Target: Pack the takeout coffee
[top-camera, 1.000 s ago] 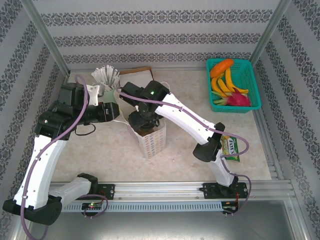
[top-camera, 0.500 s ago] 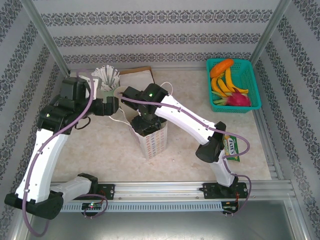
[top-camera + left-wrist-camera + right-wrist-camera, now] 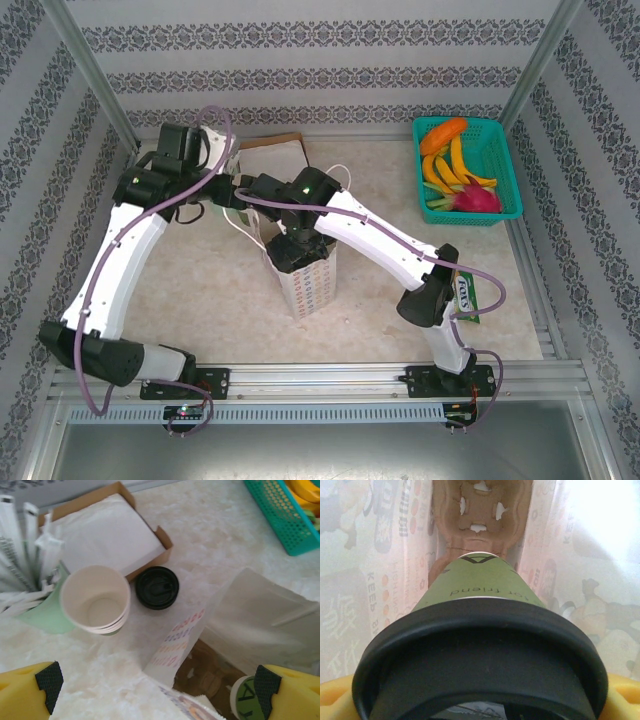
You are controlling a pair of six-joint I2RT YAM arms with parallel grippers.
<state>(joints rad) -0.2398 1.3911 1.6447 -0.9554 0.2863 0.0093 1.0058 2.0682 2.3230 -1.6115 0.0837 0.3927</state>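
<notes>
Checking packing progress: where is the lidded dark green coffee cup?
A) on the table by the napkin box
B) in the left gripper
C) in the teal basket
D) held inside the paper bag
D: the right gripper holds the takeout coffee inside the paper bag, above a brown carrier.

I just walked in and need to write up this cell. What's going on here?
The right gripper is down inside the white paper bag, gripping the takeout coffee, a green cup with a black lid, over the brown cup carrier at the bag's bottom. Whether the cup is seated there is unclear. The left gripper hovers open and empty by the bag, near the stack of cream cups and a loose black lid.
</notes>
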